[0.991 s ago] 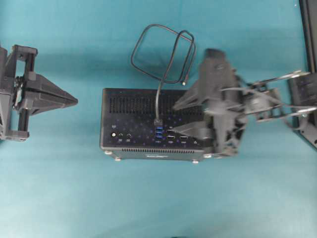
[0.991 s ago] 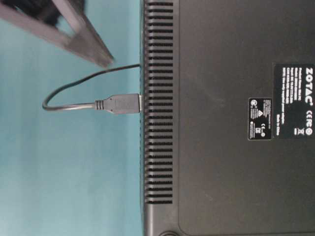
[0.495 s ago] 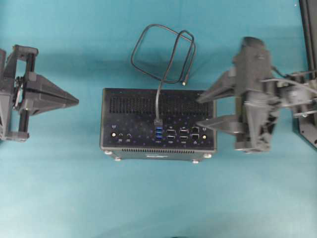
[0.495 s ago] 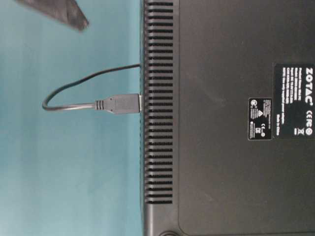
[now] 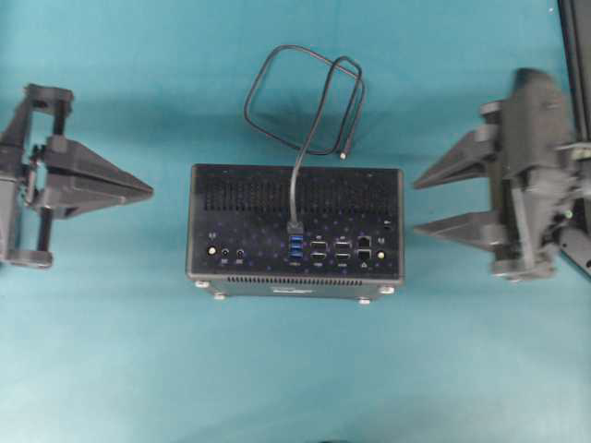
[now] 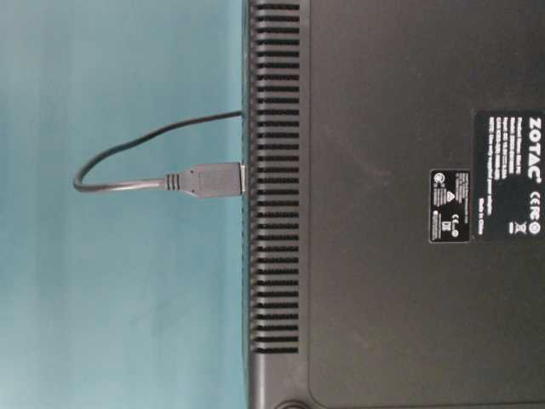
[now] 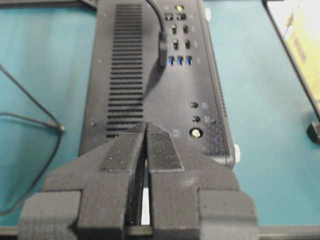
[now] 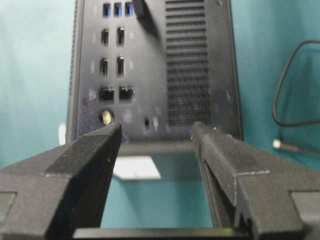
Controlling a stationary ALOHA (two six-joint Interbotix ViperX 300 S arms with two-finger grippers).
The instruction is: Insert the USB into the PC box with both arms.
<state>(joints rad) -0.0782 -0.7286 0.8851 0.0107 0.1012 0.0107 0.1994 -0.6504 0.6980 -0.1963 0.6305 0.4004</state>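
The PC box [image 5: 295, 189] lies in the middle of the teal table, port side up. The USB plug [image 5: 295, 226] sits in the socket just above the blue ports, and its cable loops away behind the box [image 5: 305, 101]. From table level the plug [image 6: 209, 180] meets the PC box's vented face [image 6: 277, 256]. My left gripper [image 5: 148, 192] is shut and empty, apart from the box's left side; its wrist view shows the tips [image 7: 146, 125] touching. My right gripper [image 5: 416, 206] stands open and empty just right of the box, and its own view [image 8: 156, 129] shows the box beyond the open fingers.
The cable's loose silvery tip [image 8: 276, 143] lies on the table behind the box. A black frame [image 5: 577, 55] runs along the right edge. A yellow-topped object [image 7: 300, 40] shows at the far right of the left wrist view.
My right gripper has pulled away from over the box's right end to the right, staying open. Its finger has left the table-level view. The plug stays in the box.
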